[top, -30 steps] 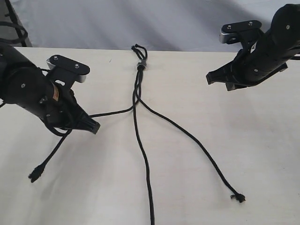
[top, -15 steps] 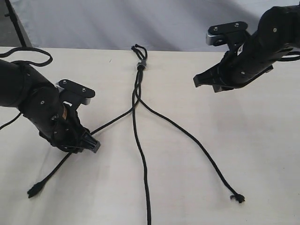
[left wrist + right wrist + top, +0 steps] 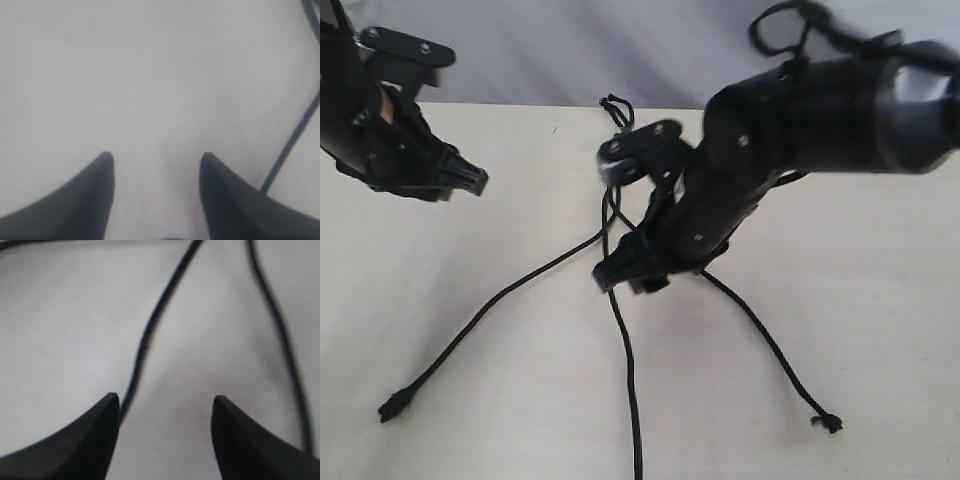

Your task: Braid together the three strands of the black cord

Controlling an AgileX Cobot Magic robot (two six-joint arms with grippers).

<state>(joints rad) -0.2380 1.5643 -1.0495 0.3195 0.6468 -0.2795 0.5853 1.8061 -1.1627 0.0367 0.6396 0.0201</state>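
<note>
The black cord [image 3: 613,106] lies on the table, its top loops at the far edge; my right arm hides the join. Of the three strands, the left strand [image 3: 480,315] runs to a knotted tip near the front left. The middle strand [image 3: 629,380] runs straight toward the front edge. The right strand [image 3: 770,350] ends in a frayed tip at the front right. My right gripper [image 3: 615,278] [image 3: 166,397] hangs open just above the middle strand [image 3: 145,340], holding nothing. My left gripper [image 3: 470,182] [image 3: 156,156] is open and empty at the upper left, away from the cord.
The pale table [image 3: 880,330] carries only the cord. A grey backdrop [image 3: 550,50] rises behind its far edge. My bulky right arm [image 3: 800,120] crosses the middle. A glossy cable loop [image 3: 782,25] sticks up above that arm.
My left gripper has opened, let go of the left strand and pulled back to the upper left. The right arm has swung down across the middle and opened its jaws.
</note>
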